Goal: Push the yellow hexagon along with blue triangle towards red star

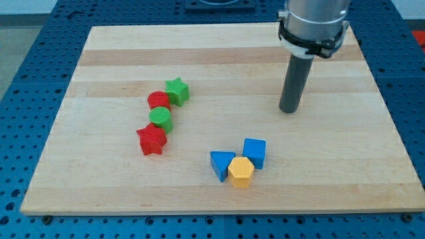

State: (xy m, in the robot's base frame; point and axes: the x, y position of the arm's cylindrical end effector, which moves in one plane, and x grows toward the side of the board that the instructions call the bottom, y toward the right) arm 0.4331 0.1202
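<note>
The yellow hexagon (241, 172) sits near the view's bottom centre. The blue triangle (221, 164) touches its left side. A blue cube (254, 153) touches the hexagon's upper right. The red star (151, 140) lies to the view's left of them, with a gap of bare board between. My tip (289, 110) rests on the board up and to the right of the blue cube, well apart from all blocks.
A green cylinder (160, 119), a red cylinder (159, 101) and a green star (176, 91) form a chain running up from the red star. The wooden board (219, 53) ends close below the yellow hexagon.
</note>
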